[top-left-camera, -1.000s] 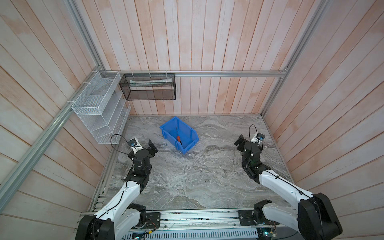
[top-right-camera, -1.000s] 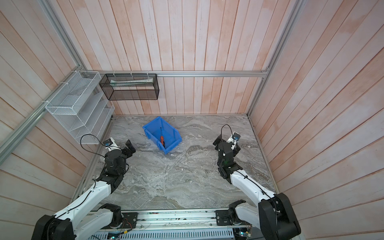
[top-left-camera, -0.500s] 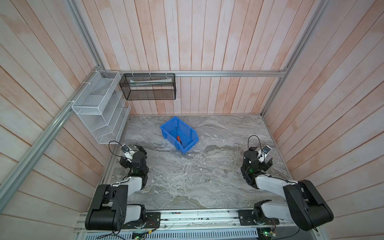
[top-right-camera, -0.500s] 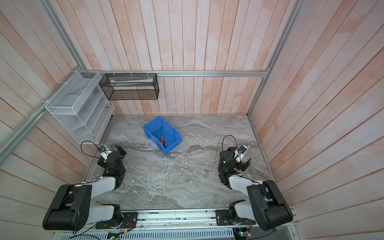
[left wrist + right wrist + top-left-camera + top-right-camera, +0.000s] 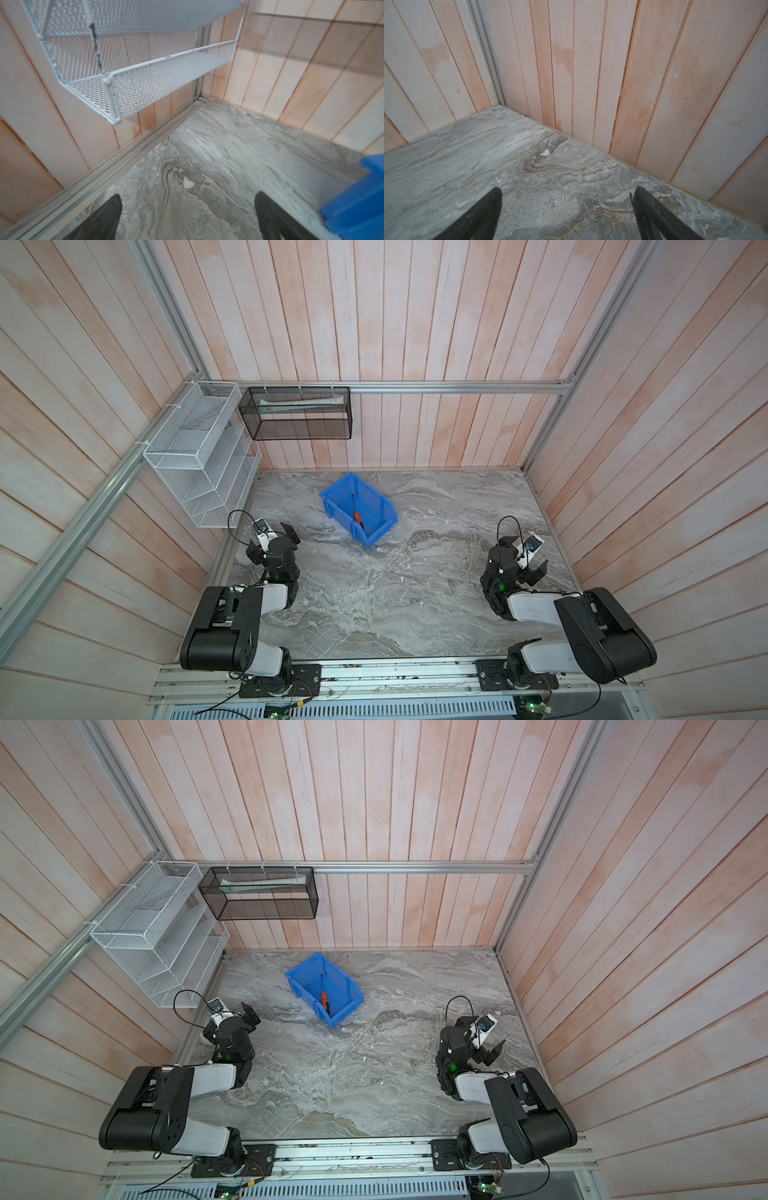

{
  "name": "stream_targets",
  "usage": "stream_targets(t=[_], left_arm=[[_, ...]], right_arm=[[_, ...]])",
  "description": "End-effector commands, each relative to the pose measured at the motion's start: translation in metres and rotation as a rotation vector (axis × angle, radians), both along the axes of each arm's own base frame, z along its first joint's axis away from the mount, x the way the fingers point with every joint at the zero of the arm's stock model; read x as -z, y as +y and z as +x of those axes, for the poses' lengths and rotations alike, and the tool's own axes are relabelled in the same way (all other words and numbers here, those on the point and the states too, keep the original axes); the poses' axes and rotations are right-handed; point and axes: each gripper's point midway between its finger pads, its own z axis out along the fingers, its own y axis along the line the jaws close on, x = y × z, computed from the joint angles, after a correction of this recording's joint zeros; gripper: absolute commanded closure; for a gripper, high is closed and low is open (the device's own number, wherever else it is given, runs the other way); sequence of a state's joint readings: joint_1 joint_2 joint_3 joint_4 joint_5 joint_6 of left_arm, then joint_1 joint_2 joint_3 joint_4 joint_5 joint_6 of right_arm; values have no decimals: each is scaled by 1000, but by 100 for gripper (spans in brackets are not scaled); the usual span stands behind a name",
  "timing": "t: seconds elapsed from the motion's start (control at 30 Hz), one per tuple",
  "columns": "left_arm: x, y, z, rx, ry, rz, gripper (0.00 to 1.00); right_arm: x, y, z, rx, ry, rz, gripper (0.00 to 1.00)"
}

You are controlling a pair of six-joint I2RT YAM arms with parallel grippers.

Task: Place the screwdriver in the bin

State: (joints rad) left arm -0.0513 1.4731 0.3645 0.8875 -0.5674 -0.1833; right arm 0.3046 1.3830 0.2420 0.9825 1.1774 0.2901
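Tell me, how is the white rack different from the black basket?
The white rack has several stepped shelves; the black basket is one single box. The white rack hangs on the side wall; the black basket hangs on the back wall. Both are see-through wire mesh.

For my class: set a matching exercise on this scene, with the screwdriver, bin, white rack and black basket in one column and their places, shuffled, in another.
1 screwdriver
2 bin
3 white rack
4 black basket

a hangs on the back wall
b stands on the table
c hangs on the left wall
d lies in the bin

Pairs: 1-d, 2-b, 3-c, 4-a
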Motion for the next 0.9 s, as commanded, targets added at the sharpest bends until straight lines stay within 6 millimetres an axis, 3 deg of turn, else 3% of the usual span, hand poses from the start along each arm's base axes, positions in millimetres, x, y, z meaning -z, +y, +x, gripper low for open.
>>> stream_targets(t=[0.0,0.2,0.37,0.47,0.57,0.63,0.77,0.87], left_arm=[[-3,-45,16,263,5,109,0],[-6,-52,14,289,-5,126,0],[-10,-61,4,335,-50,149,0],[-14,-69,-6,390,-94,167,0],[-16,-73,-13,415,-124,172,0],[-14,-77,-21,452,-149,173,0],[-6,-79,-18,460,-132,182,0],[-1,-75,-1,475,-80,144,0]], right_arm=[[-11,-1,-2,1,-44,-18,1],[-17,4,3,-22,-55,-58,1],[-21,5,-10,-16,-114,-87,1],[-26,18,-9,-24,-95,-147,1],[-25,45,10,-107,-20,-228,1],[-25,52,14,-140,-8,-248,1],[-26,56,16,-183,-15,-259,1],[-26,57,17,-186,-9,-267,1]])
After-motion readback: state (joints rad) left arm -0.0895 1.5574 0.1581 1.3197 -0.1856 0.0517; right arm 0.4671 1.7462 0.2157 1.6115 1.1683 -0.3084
